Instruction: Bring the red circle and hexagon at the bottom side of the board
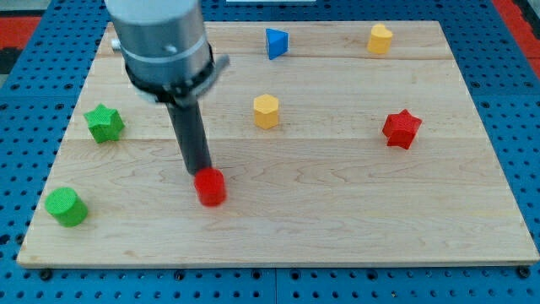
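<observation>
Nearest, at the view's bottom left, sat a green cylinder [66, 207]. My tip [201, 171], a bare rod with no fingers, touched the top edge of the red circle [210, 187]. Farther up the board [337, 228] stood the yellow hexagon [266, 111], well apart.

my tip [201, 173] touching red circle [210, 187], yellow hexagon [266, 111]

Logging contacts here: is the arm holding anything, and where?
Nothing is held. My tip only meets the top edge of the red circle; a rod cannot grasp.
</observation>
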